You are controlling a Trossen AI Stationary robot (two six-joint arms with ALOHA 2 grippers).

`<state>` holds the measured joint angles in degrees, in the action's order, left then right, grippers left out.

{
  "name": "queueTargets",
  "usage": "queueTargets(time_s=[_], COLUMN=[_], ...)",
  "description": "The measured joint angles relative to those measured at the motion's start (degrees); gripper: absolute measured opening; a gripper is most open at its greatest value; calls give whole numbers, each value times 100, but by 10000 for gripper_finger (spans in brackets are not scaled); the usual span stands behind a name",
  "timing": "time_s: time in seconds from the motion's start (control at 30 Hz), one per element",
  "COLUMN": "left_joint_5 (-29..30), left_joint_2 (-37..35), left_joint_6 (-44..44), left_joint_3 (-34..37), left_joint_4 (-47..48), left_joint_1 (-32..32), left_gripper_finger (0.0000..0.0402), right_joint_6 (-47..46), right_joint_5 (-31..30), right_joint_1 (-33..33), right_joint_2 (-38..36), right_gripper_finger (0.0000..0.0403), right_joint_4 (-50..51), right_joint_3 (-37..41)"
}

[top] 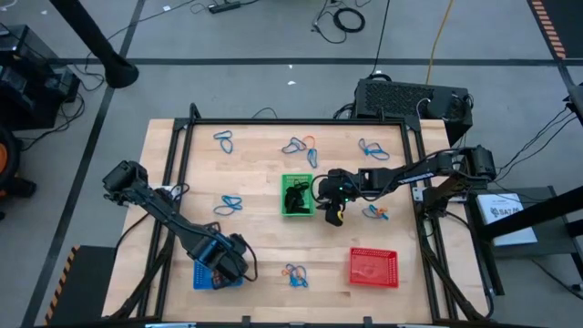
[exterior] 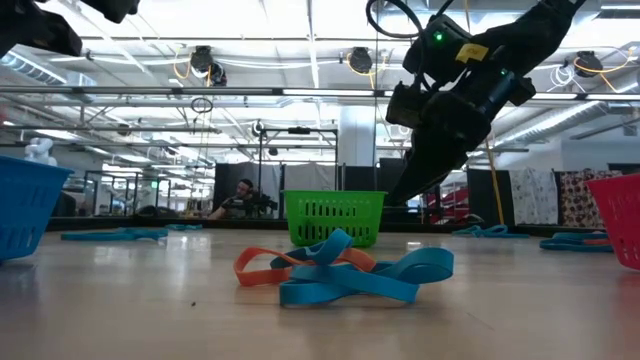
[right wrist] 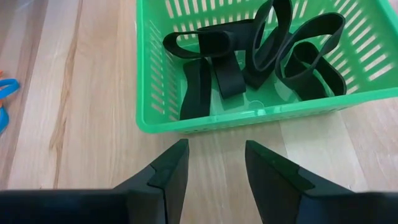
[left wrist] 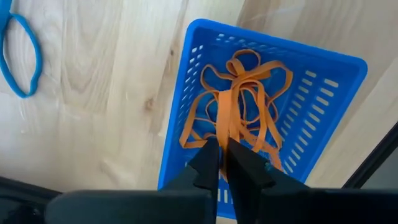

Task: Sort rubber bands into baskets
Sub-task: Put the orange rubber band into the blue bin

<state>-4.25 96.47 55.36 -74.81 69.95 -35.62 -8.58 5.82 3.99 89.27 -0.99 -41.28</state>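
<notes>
Overhead, a wooden table holds three baskets: a blue basket at the near left, a green basket in the middle, and a red basket at the near right. The left gripper hangs over the blue basket, its fingers nearly pressed together on a strand of orange bands that trails down into the pile inside. The right gripper hovers just right of the green basket, fingers spread and holding nothing; black bands lie inside it. Loose blue and orange bands lie scattered in small clumps across the table. The step in hand looks like dropping orange bands into the blue basket; doing it well means opening fully while over the basket, so the strand falls clear of the rim. The pinched strand hangs stretched, its long axis running from the fingertips down toward the basket floor.
</notes>
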Motion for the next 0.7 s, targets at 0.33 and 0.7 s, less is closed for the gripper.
queueTargets(time_s=[0.33, 0.7], left_joint_5=[109, 273], left_joint_2=[0, 0], left_joint_6=[129, -1053], left_joint_3=[0, 0], left_joint_4=[-2, -2105], left_joint_1=[72, 482], left_gripper_finger=[127, 130], right_joint_6=[0, -111], right_joint_5=[0, 2], right_joint_1=[0, 1], right_joint_2=[0, 0], right_gripper_finger=[151, 151], right_joint_4=[4, 7], right_joint_3=[0, 0])
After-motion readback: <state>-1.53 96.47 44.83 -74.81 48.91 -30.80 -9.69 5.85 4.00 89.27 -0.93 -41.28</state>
